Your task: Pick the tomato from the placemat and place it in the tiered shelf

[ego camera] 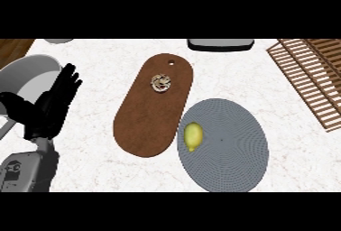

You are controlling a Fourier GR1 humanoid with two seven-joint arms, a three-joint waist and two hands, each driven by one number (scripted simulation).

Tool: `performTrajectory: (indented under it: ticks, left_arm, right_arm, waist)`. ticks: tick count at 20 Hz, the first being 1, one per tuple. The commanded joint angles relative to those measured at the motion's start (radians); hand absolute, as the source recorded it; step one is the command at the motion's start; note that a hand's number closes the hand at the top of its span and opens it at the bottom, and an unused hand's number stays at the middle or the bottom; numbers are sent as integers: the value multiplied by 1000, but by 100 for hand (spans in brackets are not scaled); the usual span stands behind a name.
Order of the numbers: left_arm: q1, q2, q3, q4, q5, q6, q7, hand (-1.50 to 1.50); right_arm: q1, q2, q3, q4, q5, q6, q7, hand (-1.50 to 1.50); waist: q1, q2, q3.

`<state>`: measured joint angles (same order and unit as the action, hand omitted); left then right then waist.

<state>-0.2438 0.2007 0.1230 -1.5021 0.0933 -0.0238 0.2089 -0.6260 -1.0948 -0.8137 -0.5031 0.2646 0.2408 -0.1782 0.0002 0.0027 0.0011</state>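
One hand (52, 106) is all you have in view, the left, at the frame's left edge, fingers straight and upward, holding nothing. The yellow fruit (193, 136) lies well apart to its right, on the grey placemat's (233, 153) left rim, long axis running top to bottom. Between them sits the brown board (149, 117). The slatted shelf (313, 76) fills the upper right, bare counter (266, 72) before it.

A kitchen: white marble counter (100, 171); wooden cutting board (149, 117); grey placemat (230, 149); slatted wooden shelf (313, 72); steel pot (26, 76).
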Motion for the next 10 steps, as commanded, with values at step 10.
performTrajectory:
  ticks: [10]
  left_arm:
    - [-5, -4, 5, -43, 16, 1, 41, 0]
  right_arm:
    - [296, -206, -125, 178, -114, 355, -367, -150]
  waist:
    - [-3, -1, 3]
